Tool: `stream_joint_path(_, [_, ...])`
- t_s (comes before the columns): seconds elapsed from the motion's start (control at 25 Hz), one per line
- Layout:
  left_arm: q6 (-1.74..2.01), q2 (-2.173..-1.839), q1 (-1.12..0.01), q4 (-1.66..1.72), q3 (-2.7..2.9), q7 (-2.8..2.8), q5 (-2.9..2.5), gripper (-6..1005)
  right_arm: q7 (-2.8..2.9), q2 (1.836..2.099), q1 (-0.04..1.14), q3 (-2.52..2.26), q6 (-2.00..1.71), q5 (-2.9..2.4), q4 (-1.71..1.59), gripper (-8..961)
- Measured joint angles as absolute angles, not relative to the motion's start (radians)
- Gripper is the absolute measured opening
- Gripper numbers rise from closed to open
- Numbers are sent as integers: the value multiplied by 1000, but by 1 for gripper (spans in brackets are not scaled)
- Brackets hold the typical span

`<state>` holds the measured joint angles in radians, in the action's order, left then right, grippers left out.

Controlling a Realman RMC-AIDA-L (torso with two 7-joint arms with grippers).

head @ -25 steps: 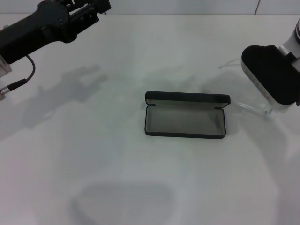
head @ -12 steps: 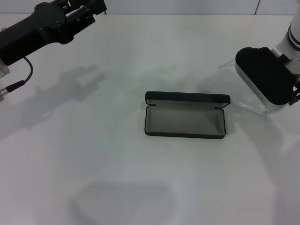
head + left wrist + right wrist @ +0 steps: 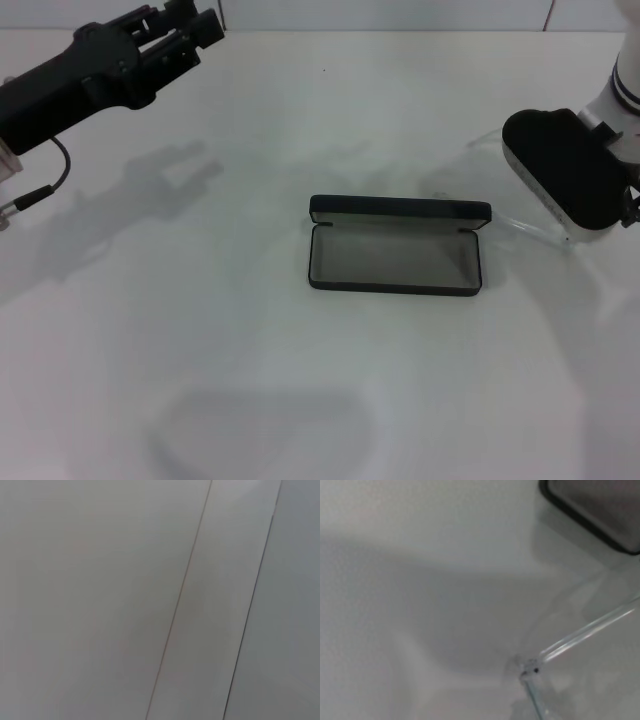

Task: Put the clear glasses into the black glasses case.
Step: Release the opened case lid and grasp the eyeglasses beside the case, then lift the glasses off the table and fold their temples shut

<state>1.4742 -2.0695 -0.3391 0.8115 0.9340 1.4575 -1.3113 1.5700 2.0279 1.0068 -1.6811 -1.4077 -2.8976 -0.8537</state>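
The black glasses case (image 3: 395, 258) lies open in the middle of the table, grey lining up and lid standing at the far side. The clear glasses (image 3: 528, 228) lie on the table just right of the case, mostly covered by my right arm. One clear arm sticks out toward the case. My right gripper (image 3: 575, 205) hangs over them. In the right wrist view the glasses' hinge (image 3: 534, 669) and a clear arm (image 3: 590, 630) are close below, with a corner of the case (image 3: 592, 510) beyond. My left gripper (image 3: 188, 25) is raised at the far left, open and holding nothing.
The white table (image 3: 250, 380) carries only the case and glasses. A soft shadow falls on its near side. The left wrist view shows only plain grey panels (image 3: 150, 600) with thin seams.
My right arm has stayed almost in place over the glasses. The left arm has dipped a little toward the table. Case and glasses have not moved.
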Motion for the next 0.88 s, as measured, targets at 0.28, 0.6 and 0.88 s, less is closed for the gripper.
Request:
stream_joint_path(0.28, [1474, -2069, -340, 807, 934, 1448, -1312, 440, 1589, 2028, 1005, -1692, -1409, -2899, -857, 380])
stream_joint_path(0.6, [1474, -2069, -335, 807, 932, 1448, -1308, 440, 1603, 2028, 995, -1693, -1412, -2901, -861, 219])
stream_joint_path(0.88, [1474, -2068, -334, 807, 931, 1448, -1307, 439, 1644, 2027, 948, -1685, -1444, -2950, -940, 123])
